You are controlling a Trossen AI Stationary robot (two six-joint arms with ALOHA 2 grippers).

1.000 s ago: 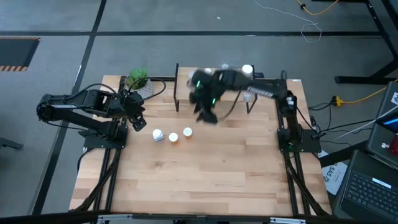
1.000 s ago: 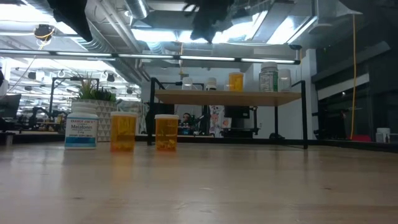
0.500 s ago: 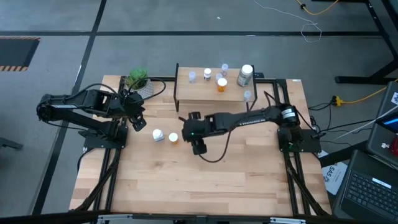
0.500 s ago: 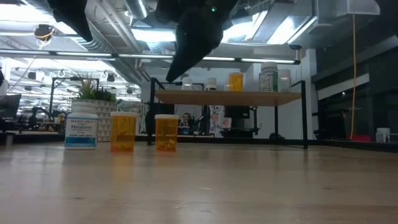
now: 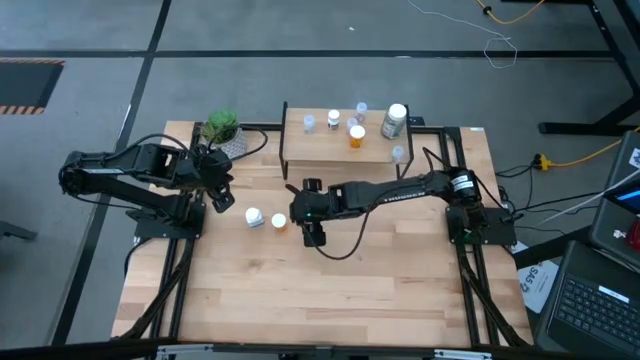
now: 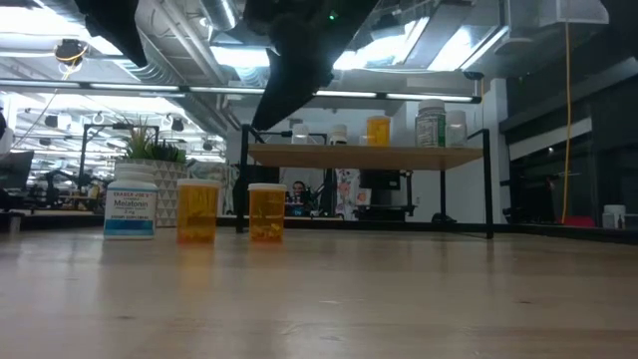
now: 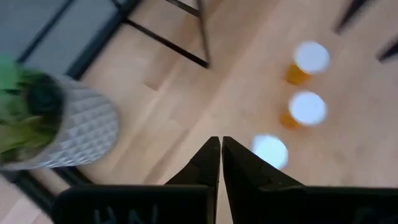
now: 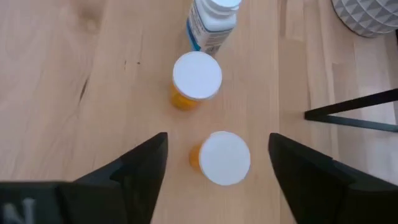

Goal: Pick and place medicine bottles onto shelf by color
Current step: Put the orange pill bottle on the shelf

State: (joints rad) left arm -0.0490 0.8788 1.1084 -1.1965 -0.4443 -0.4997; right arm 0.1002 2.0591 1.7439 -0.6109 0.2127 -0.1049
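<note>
Two orange bottles with white caps (image 8: 224,157) (image 8: 196,78) and a white bottle (image 8: 211,18) stand upright on the table. My right gripper (image 8: 217,140) is open and hovers above them, its fingers on either side of the nearer orange bottle without touching it. In the high view the gripper (image 5: 312,230) hides that bottle. The shelf (image 5: 345,145) at the far edge carries several bottles, among them an orange one (image 5: 357,135) and a larger greenish one (image 5: 395,121). My left gripper (image 5: 222,197) is shut and empty, waiting left of the white bottle (image 5: 254,216).
A green plant in a white pot (image 5: 224,130) stands at the far left, beside the shelf's black leg (image 8: 351,112). The wide near half of the wooden table (image 5: 330,300) carries nothing.
My right gripper has gone from over the shelf toward the table's near edge and left, and now hovers above the orange bottles. It has also come down a good way. The bottles have not moved.
</note>
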